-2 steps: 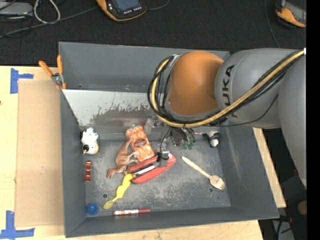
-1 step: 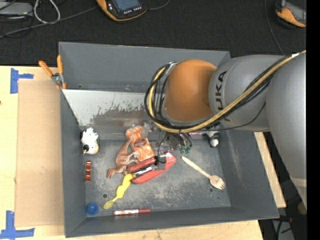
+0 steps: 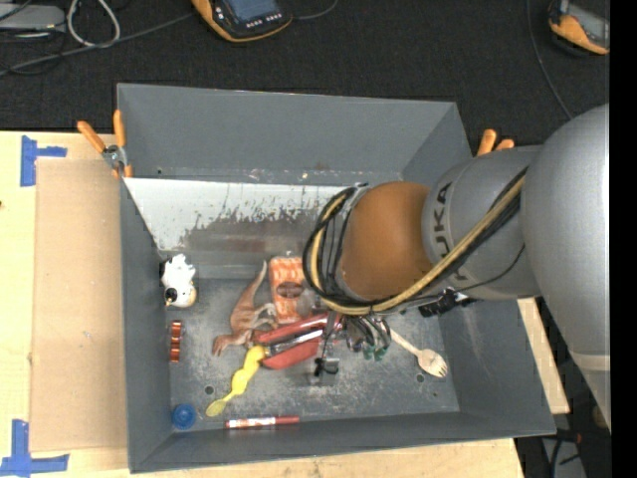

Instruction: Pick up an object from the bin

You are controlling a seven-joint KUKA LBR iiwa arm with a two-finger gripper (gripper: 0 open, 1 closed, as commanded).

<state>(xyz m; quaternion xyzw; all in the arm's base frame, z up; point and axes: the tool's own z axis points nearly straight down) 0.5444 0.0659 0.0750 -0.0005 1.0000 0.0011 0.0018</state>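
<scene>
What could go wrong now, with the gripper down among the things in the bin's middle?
1. The gripper sits at the end of the long red object, which lies against the yellow plastic spoon and the brown toy dinosaur; a lift could drag those along or snag.
2. The arm's orange cover hides part of that heap, so a weak grasp may go unnoticed.

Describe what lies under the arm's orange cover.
A red-handled tool and a white spoon stick out from beneath it, beside the claw. Anything directly below the cover is hidden.
</scene>
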